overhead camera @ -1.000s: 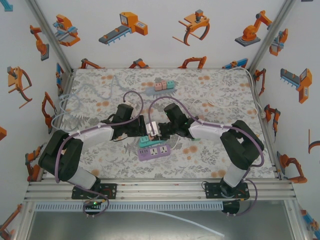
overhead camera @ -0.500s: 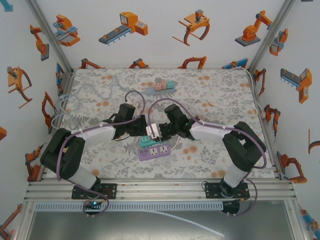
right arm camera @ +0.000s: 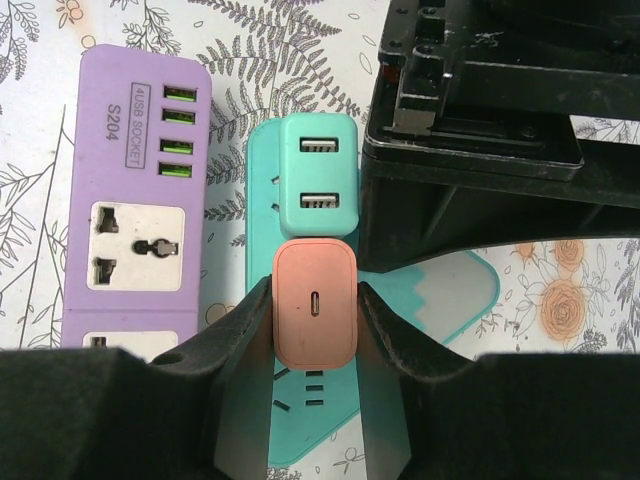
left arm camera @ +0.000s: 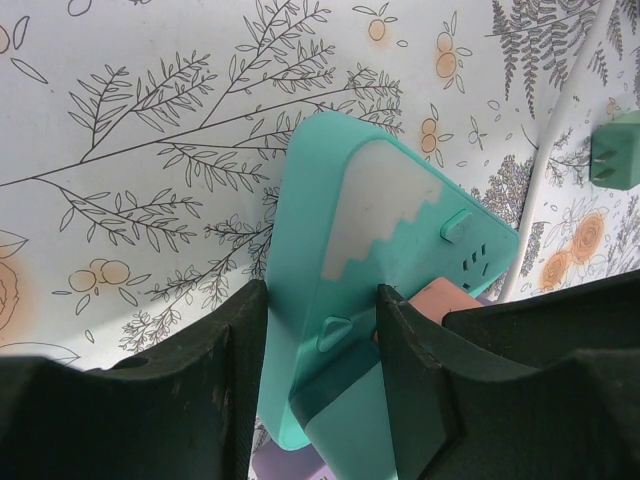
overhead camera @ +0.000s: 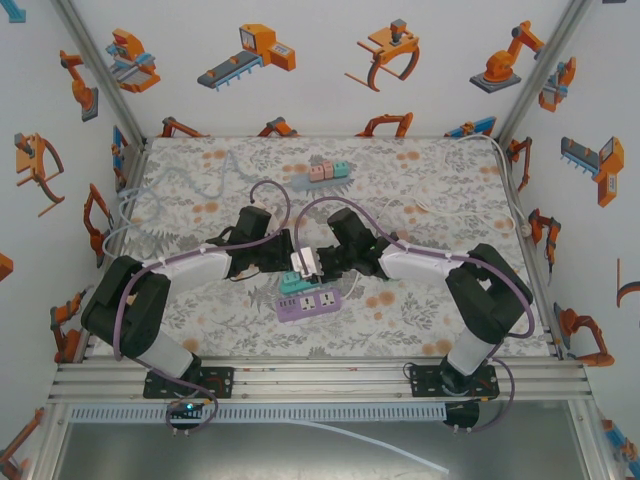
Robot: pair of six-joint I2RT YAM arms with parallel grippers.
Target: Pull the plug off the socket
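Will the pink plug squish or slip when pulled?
Probably no squishing: the pink plug looks like hard plastic. Its smooth sides might slip, though the right tool pinches both. The teal socket likely won't lift, clamped by the left tool.

Around pink plug (right arm camera: pixel 315 305): teal adapter (right arm camera: pixel 318 185) just beyond, purple strip (right arm camera: pixel 140 215) alongside

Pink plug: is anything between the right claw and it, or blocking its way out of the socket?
Nothing visible. The right gripper presses its fingers on both sides of the pink plug. A teal adapter sits right beside it on the teal socket strip, which the left gripper clamps, but not across the pull-out path.
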